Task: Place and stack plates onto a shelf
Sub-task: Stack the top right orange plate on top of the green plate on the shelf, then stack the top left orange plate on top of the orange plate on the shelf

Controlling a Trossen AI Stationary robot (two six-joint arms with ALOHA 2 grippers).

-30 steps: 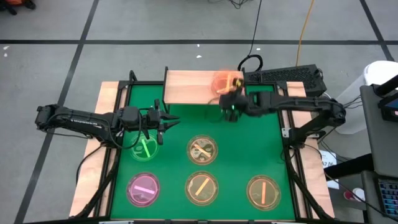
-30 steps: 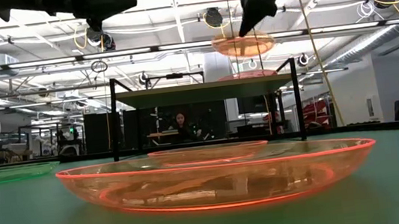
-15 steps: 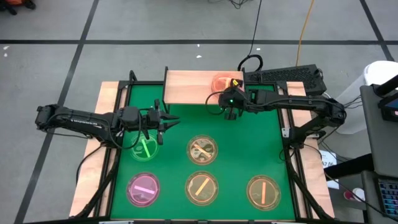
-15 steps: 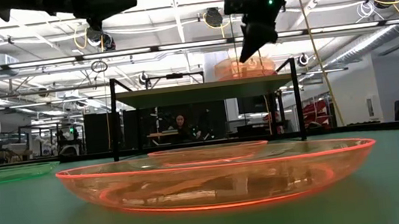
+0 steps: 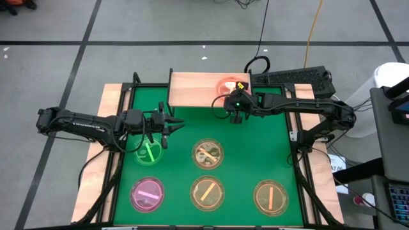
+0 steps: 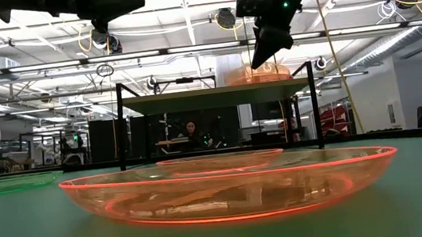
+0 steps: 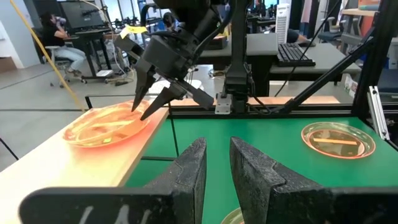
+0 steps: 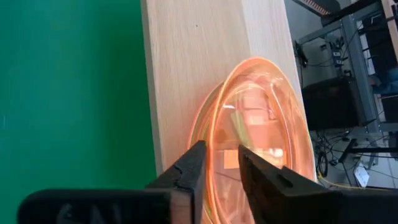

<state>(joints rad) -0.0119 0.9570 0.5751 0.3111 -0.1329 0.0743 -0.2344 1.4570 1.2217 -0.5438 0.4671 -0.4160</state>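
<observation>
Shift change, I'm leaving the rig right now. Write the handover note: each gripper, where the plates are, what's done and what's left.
Right gripper: open, just off the rim of the translucent amber plates stacked on the light wooden shelf top; stack released.
Left gripper: waiting above the mat, fingers slightly parted, empty, near the green plate.
Still on the green mat: green plate, pink plate, three amber plates.
Done: a stack is started on the shelf; its count can't be read.
Left: shelve and stack the five mat plates.
</observation>
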